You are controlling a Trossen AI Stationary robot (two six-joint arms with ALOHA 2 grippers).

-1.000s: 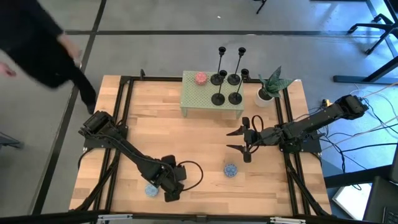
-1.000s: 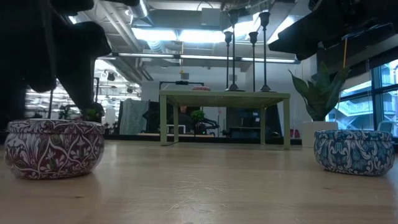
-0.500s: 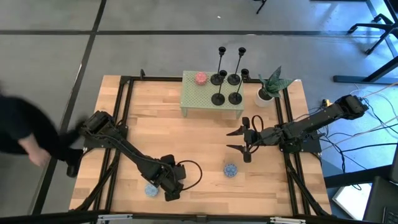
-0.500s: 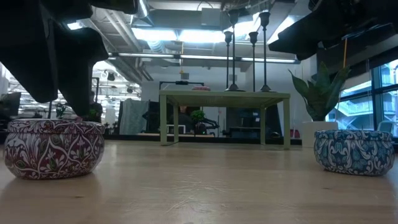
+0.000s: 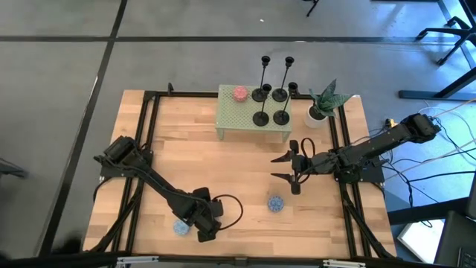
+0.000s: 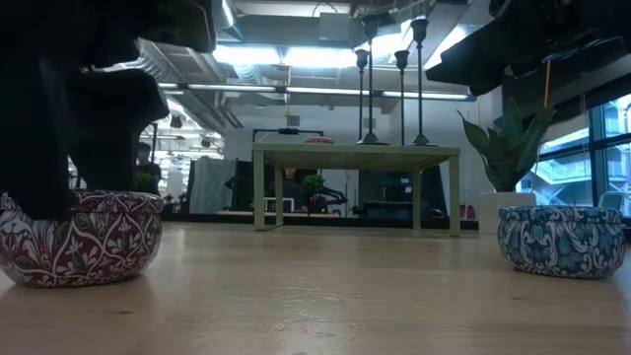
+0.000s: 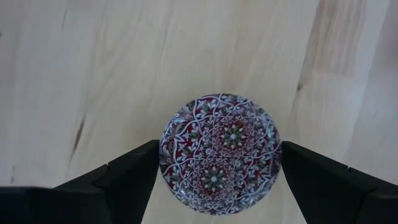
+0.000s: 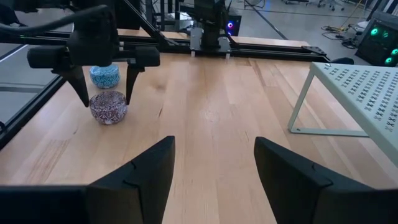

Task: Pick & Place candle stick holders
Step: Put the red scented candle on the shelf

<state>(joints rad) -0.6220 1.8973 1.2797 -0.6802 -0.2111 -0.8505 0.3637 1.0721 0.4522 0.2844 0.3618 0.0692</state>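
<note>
My left gripper (image 7: 214,165) stood spread around the red patterned tin (image 7: 219,152), not the candle stick holders (image 5: 271,95); closing would grab the tin.

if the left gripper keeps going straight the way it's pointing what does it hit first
The left gripper points down with its open fingers on either side of a red patterned round tin. Going straight on, it would probably meet the wooden table around the tin, fingers straddling it.
</note>
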